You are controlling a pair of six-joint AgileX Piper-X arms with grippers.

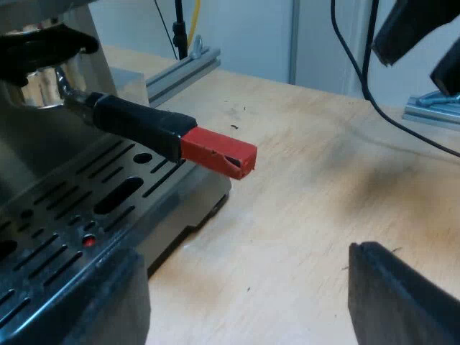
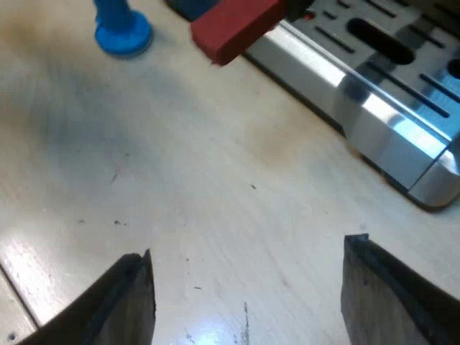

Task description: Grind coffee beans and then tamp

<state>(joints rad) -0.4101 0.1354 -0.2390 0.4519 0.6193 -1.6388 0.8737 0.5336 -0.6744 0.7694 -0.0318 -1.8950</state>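
Observation:
The metal holder (image 1: 43, 90) is locked into the espresso machine's front (image 1: 43, 144). Its dark handle (image 1: 136, 122) juts out over the drip tray and ends in red (image 1: 218, 154). My left gripper (image 1: 248, 302) is open and holds nothing, low over the wooden table beside the drip tray, short of the red end. My right gripper (image 2: 248, 295) is open too, above bare table, with the red end (image 2: 233, 25) and the drip tray's metal edge (image 2: 374, 115) ahead of it. A blue tamper (image 2: 121, 30) stands on the table near the red end. The right arm's gripper (image 1: 420, 39) hangs above the table beyond the handle.
The slotted drip tray (image 1: 79, 215) sticks out from the machine at table height. Aluminium rails (image 1: 180, 72) lie along the table's far side, and another rail piece (image 1: 435, 111) lies under the right arm. Open wood (image 1: 309, 201) stretches between the tray and the rails.

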